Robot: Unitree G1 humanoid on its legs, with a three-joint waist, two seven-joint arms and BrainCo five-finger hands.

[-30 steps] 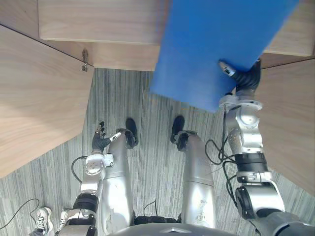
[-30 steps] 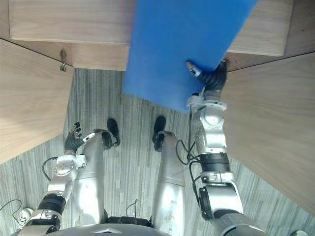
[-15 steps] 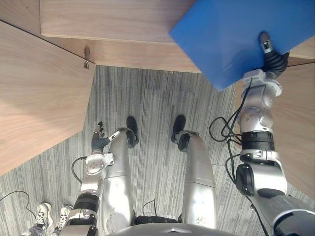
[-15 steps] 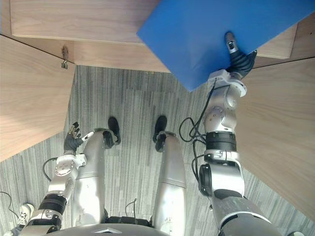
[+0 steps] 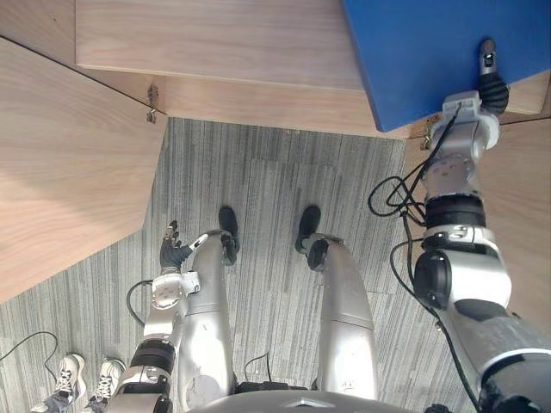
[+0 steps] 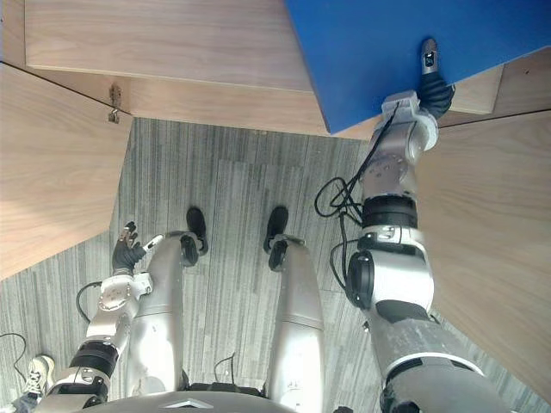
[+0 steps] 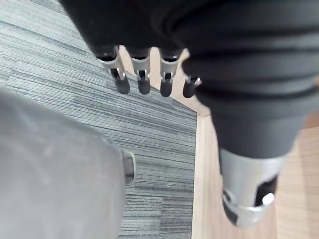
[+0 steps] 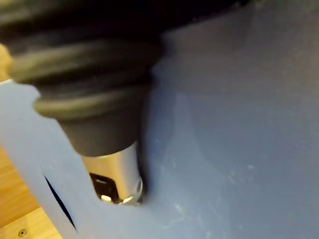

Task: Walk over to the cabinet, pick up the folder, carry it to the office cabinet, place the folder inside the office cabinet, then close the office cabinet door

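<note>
A large blue folder (image 5: 430, 52) is held out at the upper right, over the edge of the wooden cabinet shelf (image 5: 215, 43). My right hand (image 5: 489, 82) grips its near edge, thumb (image 8: 117, 174) pressed flat on the blue folder (image 8: 224, 124), with the fingers hidden beneath it. My left hand (image 5: 172, 249) hangs low by my side with fingers (image 7: 142, 74) straight and nothing in it.
An open cabinet door (image 5: 69, 172) angles out on the left, with a metal hinge (image 5: 152, 99) at its inner corner. Another wooden door panel (image 5: 516, 215) stands on the right. Striped grey carpet (image 5: 267, 181) lies between them. A person's shoes (image 5: 77, 379) stand at the lower left.
My right arm has stretched forward and to the right, carrying the folder from the upper middle to the upper right, further over the shelf. The left hand has stayed by my side.
</note>
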